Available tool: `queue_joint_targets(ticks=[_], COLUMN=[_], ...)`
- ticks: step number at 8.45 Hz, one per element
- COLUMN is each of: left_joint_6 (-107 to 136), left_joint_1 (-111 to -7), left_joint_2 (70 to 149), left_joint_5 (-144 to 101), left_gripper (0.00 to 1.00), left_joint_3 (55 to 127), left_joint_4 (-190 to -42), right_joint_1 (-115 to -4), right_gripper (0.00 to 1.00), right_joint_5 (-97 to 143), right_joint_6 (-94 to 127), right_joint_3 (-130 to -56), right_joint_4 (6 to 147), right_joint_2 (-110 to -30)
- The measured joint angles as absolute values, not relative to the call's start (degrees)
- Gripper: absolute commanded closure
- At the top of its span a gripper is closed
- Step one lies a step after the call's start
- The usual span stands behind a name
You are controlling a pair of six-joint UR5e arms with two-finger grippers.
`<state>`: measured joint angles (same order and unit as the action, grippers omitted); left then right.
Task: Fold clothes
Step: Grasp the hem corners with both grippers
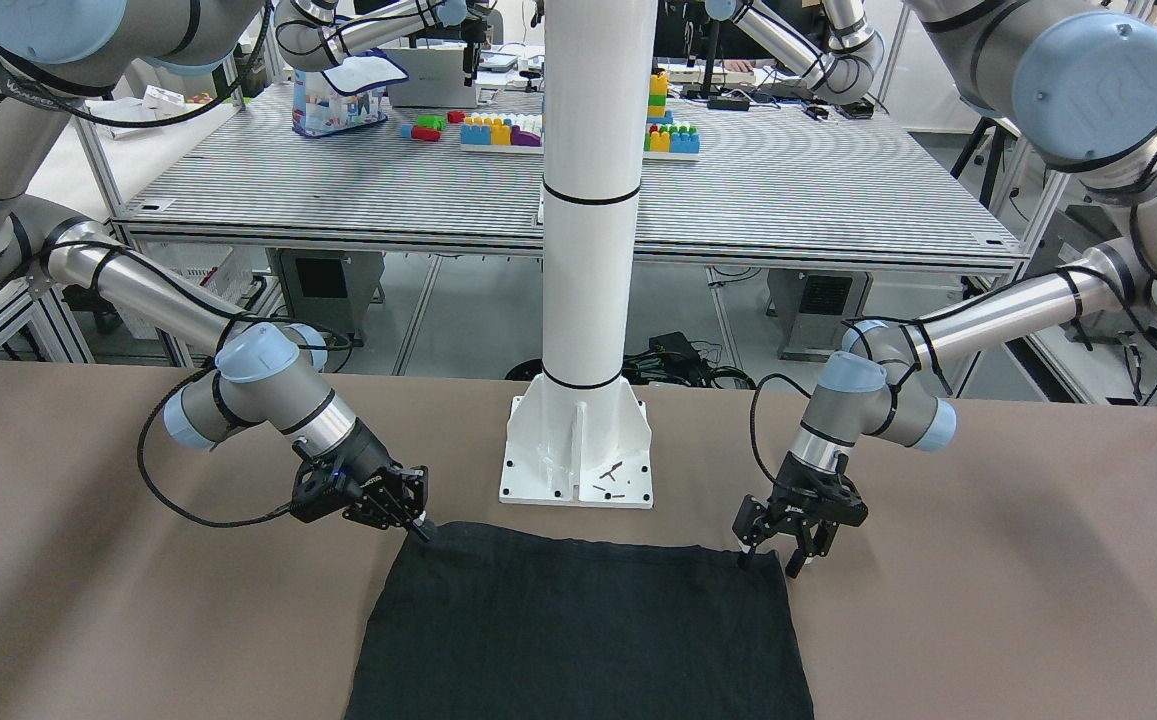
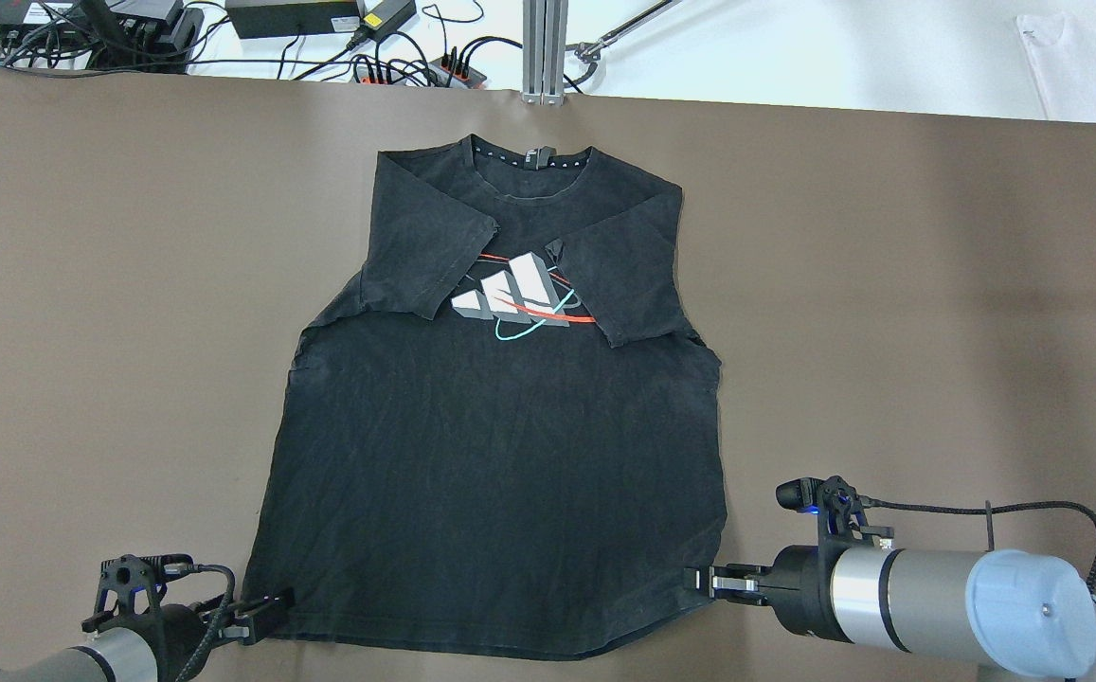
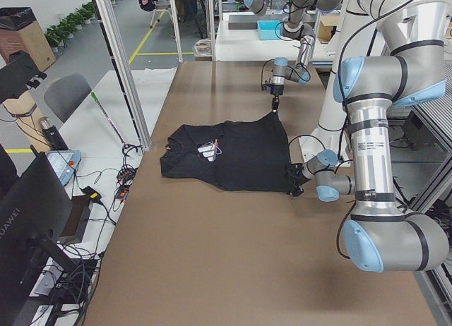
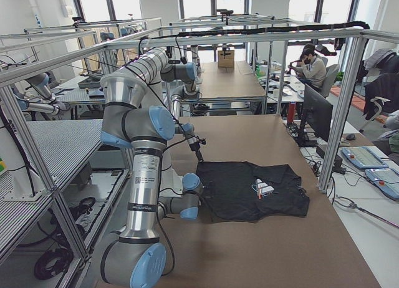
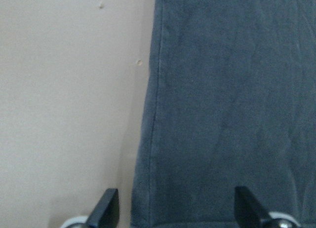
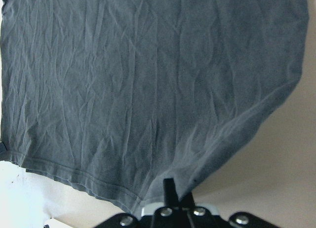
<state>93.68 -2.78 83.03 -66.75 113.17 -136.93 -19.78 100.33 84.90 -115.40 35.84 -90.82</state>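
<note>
Right fingers (image 6: 169, 187) pinch T-shirt (image 2: 500, 455) corner; left fingers (image 5: 106, 212) spread astride hem.

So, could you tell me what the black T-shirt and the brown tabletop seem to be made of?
T-shirt: soft knit, likely cotton jersey, matte and slightly faded; fine creases, stitched hem. Tabletop: smooth matte brown sheet, perhaps paper or vinyl; flat, no sheen; I cannot tell which.

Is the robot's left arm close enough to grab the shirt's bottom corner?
Probably yes. The left gripper is open right at the T-shirt's bottom corner: one fingertip is over bare table, the other over the fabric, and nothing is blocking it.
</note>
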Motion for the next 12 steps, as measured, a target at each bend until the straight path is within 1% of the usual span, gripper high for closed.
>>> queue_joint_targets(ticks=[4,8,10,12], left_joint_6=[92.8,92.7,92.7,92.7], left_joint_1=[-2.7,-2.6,-2.8,-4.3], left_joint_2=[81.7,81.0,80.8,79.5], left_joint_5=[-66.4,-66.8,-67.6,-70.9], left_gripper=[1.0,1.0,1.0,1.0], left_joint_3=[114.0,117.4,119.8,124.1], left_joint_4=[-135.6,-135.3,-135.3,-135.7], right_joint_1=[-19.8,-19.8,-20.5,-24.6], right_gripper=[1.0,1.0,1.0,1.0], right_joint_5=[100.4,100.4,103.2,111.2], right_joint_6=[84.9,84.9,84.9,84.9], right_joint_3=[-115.4,-115.6,-117.1,-119.0], right_joint_4=[35.9,35.9,35.9,35.8], right_joint_2=[-90.7,-90.7,-90.8,-90.8])
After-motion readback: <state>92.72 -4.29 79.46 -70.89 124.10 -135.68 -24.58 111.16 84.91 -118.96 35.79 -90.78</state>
